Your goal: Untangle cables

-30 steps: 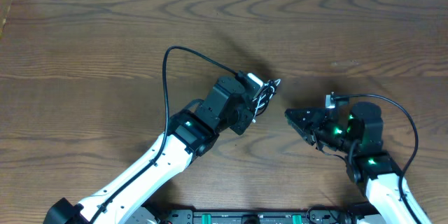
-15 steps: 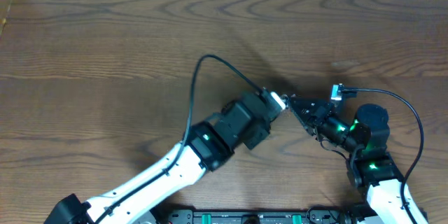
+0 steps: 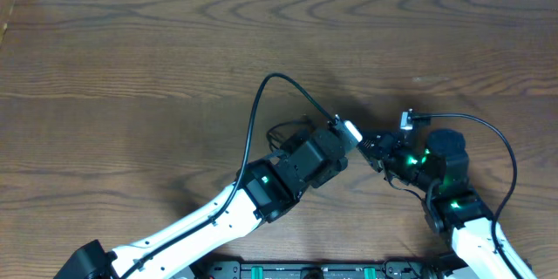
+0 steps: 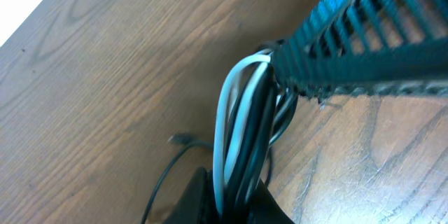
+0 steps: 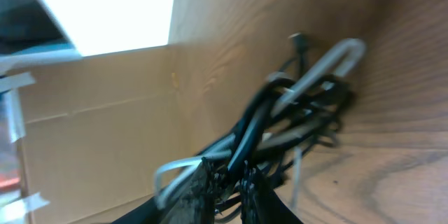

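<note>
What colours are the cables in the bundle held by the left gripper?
White and black cables; the left wrist view shows them best.

The left pincer [image 3: 351,134] carried the cables [image 4: 241,129] rightward — the right pincer [image 3: 370,146] closed on them.

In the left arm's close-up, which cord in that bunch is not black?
The white cord. It runs doubled along the left edge of the bunch, while the black cords lie packed against its right side.
</note>
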You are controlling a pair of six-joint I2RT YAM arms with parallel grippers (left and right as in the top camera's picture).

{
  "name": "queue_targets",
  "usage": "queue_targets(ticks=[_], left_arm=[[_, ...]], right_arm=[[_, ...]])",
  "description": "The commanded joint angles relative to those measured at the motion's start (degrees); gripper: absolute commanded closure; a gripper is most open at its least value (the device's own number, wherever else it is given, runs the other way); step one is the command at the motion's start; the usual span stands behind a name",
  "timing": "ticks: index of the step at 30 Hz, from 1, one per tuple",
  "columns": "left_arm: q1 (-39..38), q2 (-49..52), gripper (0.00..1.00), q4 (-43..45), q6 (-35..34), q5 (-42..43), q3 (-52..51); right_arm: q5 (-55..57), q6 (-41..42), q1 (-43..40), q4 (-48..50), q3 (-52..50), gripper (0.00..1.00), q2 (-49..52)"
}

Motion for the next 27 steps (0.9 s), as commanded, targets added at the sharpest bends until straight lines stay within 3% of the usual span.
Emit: queue_targets(ticks=[1, 9, 16, 27], left_arm=[[-0.24, -0.22, 0.93, 2.08, 0.52, -0.61, 0.39], [-0.24, -0.24, 0.92, 2.4, 0.42, 7.96, 0.39], [-0.24, -0.24, 0.93, 2.45, -0.15, 11.02, 0.39], [-0.24, -0.28, 0.93, 3.1, -0.15, 12.79, 0.39]], right_arm=[[0.61, -0.24, 1.01, -0.42, 0.0, 0.92, 2.51], [1.68, 1.27, 1.01, 1.92, 0.0, 0.85, 4.96], [2.71, 3.21, 1.01, 5.55, 0.0, 0.77, 5.18], [2.34, 5.38, 2.14, 8.37, 0.0, 0.75, 5.2]])
